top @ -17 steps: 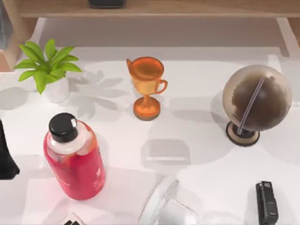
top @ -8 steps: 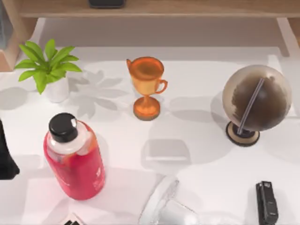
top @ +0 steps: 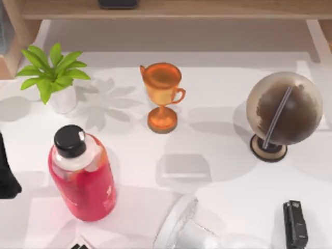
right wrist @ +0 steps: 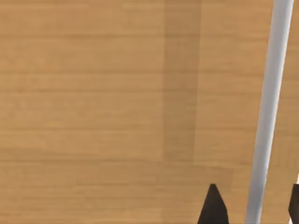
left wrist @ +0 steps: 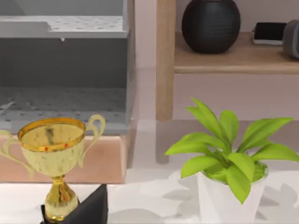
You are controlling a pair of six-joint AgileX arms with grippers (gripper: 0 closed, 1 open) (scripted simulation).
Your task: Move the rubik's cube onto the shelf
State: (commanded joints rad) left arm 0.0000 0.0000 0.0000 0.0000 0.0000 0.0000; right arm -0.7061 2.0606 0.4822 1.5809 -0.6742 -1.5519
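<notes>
The rubik's cube is out of view. The shelf (top: 207, 9) is a light-brown wooden board along the far edge of the table, and its board (left wrist: 233, 59) and upright also show in the left wrist view. My right gripper (right wrist: 253, 207) is open: two dark fingertips stand apart in front of a light-brown wood surface (right wrist: 117, 93), with a white bar (right wrist: 271, 112) running behind them and nothing held. A clear and white object lies at the near edge. My left arm (top: 5, 174) rests at the left edge, with one dark fingertip (left wrist: 91, 210) showing.
On the table stand a potted plant (top: 54, 75), an orange trophy cup (top: 162, 96), a globe (top: 282, 111), a red bottle with a black cap (top: 83, 176) and a black device (top: 295, 224). A dark round object (left wrist: 211, 23) sits on the shelf.
Everything has stayed still.
</notes>
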